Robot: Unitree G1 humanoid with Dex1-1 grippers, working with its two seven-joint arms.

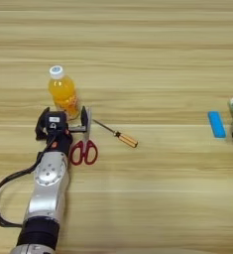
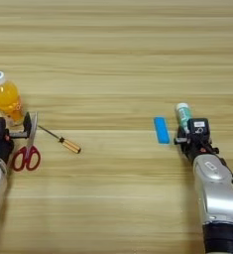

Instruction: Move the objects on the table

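Light-wood tabletop [image 1: 152,59] fills the view. Toward its left edge, the left gripper [image 1: 63,124] sits by the red-handled scissors [image 1: 85,144]; its jaws are spread wide. Beside them lies the orange-handled screwdriver [image 1: 118,134], with the orange-drink bottle [image 1: 63,94] just beyond. Toward the right edge, the right gripper [image 2: 187,130] pinches the glue stick [image 2: 183,115], the blue block [image 2: 161,130] just beside.

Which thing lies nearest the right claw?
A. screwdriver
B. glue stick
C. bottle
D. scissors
B: the glue stick lies right at the right claw, with the blue block just beside it; the other three sit far off by the left claw.
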